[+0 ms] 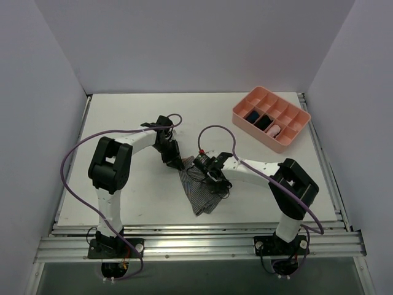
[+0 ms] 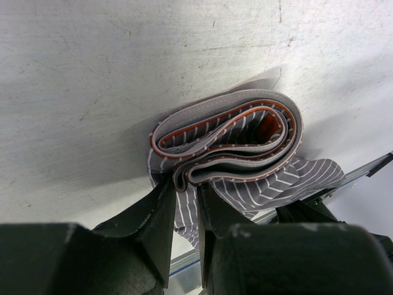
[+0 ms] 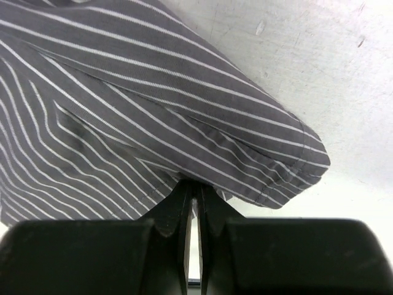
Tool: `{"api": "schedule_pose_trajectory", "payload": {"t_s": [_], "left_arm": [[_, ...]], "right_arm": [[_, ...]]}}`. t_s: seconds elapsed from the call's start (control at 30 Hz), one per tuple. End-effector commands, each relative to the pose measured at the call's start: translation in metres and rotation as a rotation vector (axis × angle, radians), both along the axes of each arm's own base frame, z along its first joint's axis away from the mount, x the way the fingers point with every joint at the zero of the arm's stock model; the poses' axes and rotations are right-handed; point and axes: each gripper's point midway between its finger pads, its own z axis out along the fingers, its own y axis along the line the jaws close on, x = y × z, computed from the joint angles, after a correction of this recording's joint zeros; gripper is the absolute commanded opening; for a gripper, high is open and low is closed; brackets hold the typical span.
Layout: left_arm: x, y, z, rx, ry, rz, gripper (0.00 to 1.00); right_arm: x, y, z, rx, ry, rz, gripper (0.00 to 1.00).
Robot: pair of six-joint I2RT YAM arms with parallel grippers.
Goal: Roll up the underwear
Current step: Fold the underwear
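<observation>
The underwear (image 1: 200,192), grey cloth with fine white stripes, lies in the middle of the table between my two grippers. In the left wrist view its far end is wound into a loose roll (image 2: 227,132), with the grey waistband and an orange inner edge showing as a spiral. My left gripper (image 1: 177,165) (image 2: 187,190) is closing on striped cloth just below that roll. My right gripper (image 1: 207,174) (image 3: 195,184) has its jaws pressed almost together on a fold at the edge of the underwear (image 3: 153,110), whose cloth fills most of that view.
A pink divided tray (image 1: 288,140) stands at the back right, holding a blue, a dark and a pink rolled bundle. White walls close in the table on three sides. A metal rail (image 1: 202,243) runs along the near edge.
</observation>
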Motion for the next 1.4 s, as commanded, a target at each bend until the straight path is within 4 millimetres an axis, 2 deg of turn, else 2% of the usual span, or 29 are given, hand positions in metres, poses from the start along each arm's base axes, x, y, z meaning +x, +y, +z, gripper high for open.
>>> {"api": "schedule_pose_trajectory", "payload": {"t_s": [0.0,0.17,0.2,0.33,0.5,0.73,0.97,1.07,1.17,1.27,1.37], "left_arm": [[0.013,0.001,0.005,-0.005,-0.023,0.001,0.27],[0.016,0.003,0.006,0.000,-0.027,0.017,0.15],[0.017,0.004,0.006,-0.001,-0.027,0.017,0.09],[0.020,0.004,0.005,-0.003,-0.031,0.027,0.02],[0.022,0.007,0.001,0.011,-0.027,0.038,0.02],[0.025,0.009,-0.001,0.002,-0.024,0.055,0.02],[0.033,0.011,0.003,-0.003,-0.036,0.079,0.02],[0.038,0.015,0.004,-0.018,-0.037,0.093,0.02],[0.043,0.017,0.007,-0.034,-0.043,0.093,0.02],[0.046,0.012,0.014,-0.074,-0.058,0.073,0.02],[0.049,0.002,0.022,-0.142,-0.079,0.047,0.02]], "right_arm": [[0.004,-0.004,0.013,-0.050,-0.019,0.005,0.00],[0.006,0.014,0.043,0.019,-0.028,0.021,0.00],[0.006,0.017,0.048,0.035,-0.030,0.022,0.00],[-0.002,0.025,0.055,0.069,-0.004,0.045,0.00],[-0.018,0.035,0.055,0.117,0.031,0.074,0.00],[-0.024,0.045,0.062,0.149,0.026,0.099,0.00],[-0.037,0.056,0.058,0.147,0.037,0.147,0.00],[-0.040,0.053,0.054,0.126,0.036,0.151,0.00],[-0.045,0.040,0.048,0.091,0.038,0.143,0.00],[-0.045,0.033,0.048,0.071,0.022,0.134,0.00],[-0.046,0.038,0.050,0.094,0.023,0.139,0.00]]}}
